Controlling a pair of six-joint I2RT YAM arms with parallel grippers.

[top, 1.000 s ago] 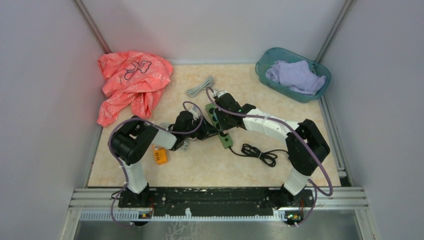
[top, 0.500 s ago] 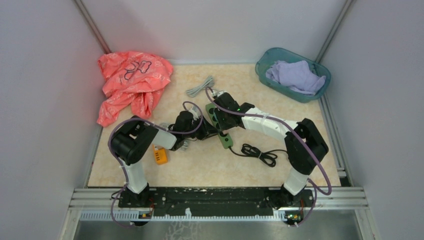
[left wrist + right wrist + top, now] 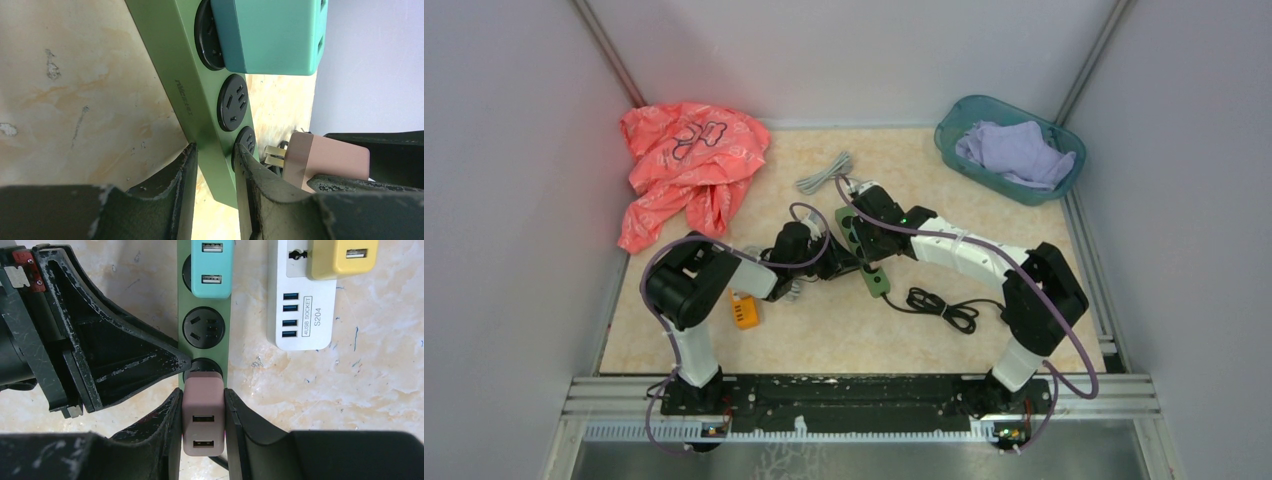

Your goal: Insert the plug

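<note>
A green power strip [image 3: 877,280] lies mid-table; it also shows in the left wrist view [image 3: 200,100] and the right wrist view [image 3: 205,330]. My left gripper [image 3: 215,150] is part open across the strip's end, beside the last socket [image 3: 246,145]. My right gripper [image 3: 203,395] is shut on a pink USB charger plug [image 3: 203,420]. In the left wrist view the plug [image 3: 327,159] points its prongs [image 3: 274,155] at the end socket, still outside it. A teal charger [image 3: 212,267] sits in the far socket; the middle socket [image 3: 205,326] is empty.
A white power strip [image 3: 300,305] with a yellow charger [image 3: 345,257] lies beside the green one. A black cord [image 3: 944,305] coils at the right. A pink cloth [image 3: 686,165], a grey cable [image 3: 824,172] and a teal basket [image 3: 1056,172] sit at the back.
The right arm's elbow has shifted slightly to the right. Both grippers stay in about the same place.
</note>
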